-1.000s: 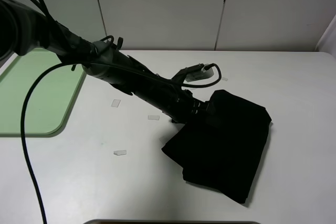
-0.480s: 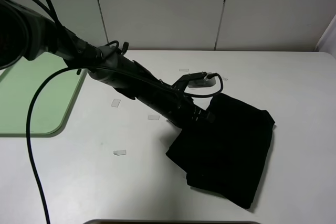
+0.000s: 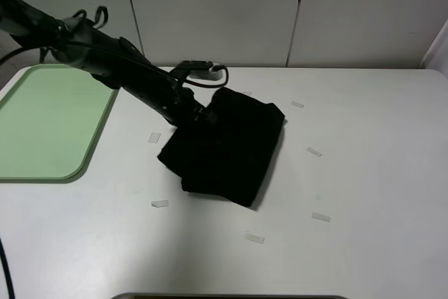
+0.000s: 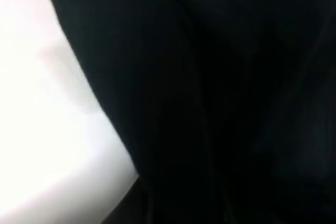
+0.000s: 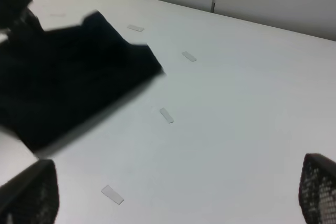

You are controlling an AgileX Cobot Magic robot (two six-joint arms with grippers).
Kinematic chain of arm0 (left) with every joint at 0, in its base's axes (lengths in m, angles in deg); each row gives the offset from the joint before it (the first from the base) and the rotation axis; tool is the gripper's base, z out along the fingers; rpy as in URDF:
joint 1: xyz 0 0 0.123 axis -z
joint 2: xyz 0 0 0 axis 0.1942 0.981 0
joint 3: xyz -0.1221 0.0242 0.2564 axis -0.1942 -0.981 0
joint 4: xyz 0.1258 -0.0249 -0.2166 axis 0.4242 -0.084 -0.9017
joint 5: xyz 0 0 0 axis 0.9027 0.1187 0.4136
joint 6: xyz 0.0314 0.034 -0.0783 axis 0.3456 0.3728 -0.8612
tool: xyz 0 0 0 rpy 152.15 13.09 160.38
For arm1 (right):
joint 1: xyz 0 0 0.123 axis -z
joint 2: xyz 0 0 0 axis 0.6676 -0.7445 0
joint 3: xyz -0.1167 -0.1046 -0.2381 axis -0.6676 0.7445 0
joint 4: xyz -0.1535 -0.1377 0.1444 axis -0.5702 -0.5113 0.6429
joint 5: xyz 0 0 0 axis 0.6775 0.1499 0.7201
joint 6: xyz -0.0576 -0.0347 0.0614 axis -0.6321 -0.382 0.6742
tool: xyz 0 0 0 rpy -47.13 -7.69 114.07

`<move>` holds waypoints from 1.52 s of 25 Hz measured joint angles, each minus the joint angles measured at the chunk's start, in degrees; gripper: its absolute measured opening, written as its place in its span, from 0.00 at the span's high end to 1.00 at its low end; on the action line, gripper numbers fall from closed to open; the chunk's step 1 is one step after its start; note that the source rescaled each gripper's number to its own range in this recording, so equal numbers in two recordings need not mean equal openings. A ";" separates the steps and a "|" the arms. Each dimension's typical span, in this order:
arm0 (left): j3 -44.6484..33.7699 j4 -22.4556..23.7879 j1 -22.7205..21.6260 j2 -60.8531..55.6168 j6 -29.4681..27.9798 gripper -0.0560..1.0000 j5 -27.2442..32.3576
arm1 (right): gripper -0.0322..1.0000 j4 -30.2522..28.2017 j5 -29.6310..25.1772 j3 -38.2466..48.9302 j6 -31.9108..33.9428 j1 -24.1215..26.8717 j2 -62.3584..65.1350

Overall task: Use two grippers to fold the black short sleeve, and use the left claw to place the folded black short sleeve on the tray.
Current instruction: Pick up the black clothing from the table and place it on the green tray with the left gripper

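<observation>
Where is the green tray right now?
In the high view the pale green tray lies at the table's far left edge, left of the folded black shirt; the shirt is not on it yet.

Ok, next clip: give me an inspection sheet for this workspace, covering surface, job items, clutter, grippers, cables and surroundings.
Surface: white table, plain and flat.
Job's things: black short sleeve folded into a compact bundle near the table's middle; tray pale green, at the left edge, with nothing on it; shirt and tray are apart.
Clutter: small pale tape strips scattered over the table.
Grippers: left gripper shut on the shirt's upper left edge; right gripper open, over bare table, clear of the shirt.
Cables: a black cable loops by the left wrist.
Surroundings: pale wall panels behind the table; nothing else seen.
</observation>
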 joint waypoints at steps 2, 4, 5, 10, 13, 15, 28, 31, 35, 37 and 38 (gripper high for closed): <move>0.00 6.77 -2.71 -1.09 -3.72 0.81 0.00 | 0.00 0.00 0.00 0.00 0.00 0.00 0.00; 0.00 14.46 -5.74 -2.33 -7.59 0.81 0.14 | 0.00 0.00 0.00 0.00 0.00 0.00 0.00; 0.00 17.72 -7.26 -2.67 -9.11 0.81 0.35 | 0.00 0.00 0.00 0.00 0.00 0.00 0.00; -0.20 31.70 -13.64 -3.98 -11.76 0.81 2.33 | 0.00 0.05 0.00 0.00 0.00 0.00 0.00; -1.15 36.69 -16.83 -5.01 -11.95 0.81 1.75 | 0.00 0.05 0.00 0.00 0.00 0.00 0.00; -1.77 38.74 -18.70 -5.59 -12.60 0.81 0.86 | 0.00 0.05 0.00 0.00 0.00 0.00 0.00; -2.01 57.54 -29.65 -6.00 -27.68 0.81 -8.06 | 0.00 0.05 0.00 0.00 0.00 0.00 0.00; -2.01 59.37 -31.35 -6.00 -27.88 0.81 -9.01 | 0.00 0.05 0.00 0.00 0.00 0.00 0.00; -2.01 61.77 -33.38 -6.00 -27.92 0.81 -9.45 | 0.00 0.05 0.00 0.00 0.00 0.00 0.00; -2.01 62.30 -33.77 -6.00 -27.38 0.81 -9.40 | 0.00 0.05 0.00 0.00 0.00 0.00 0.00; -2.01 62.54 -33.77 -6.00 -26.48 0.81 -9.40 | 0.00 0.05 0.00 0.00 0.00 0.00 0.00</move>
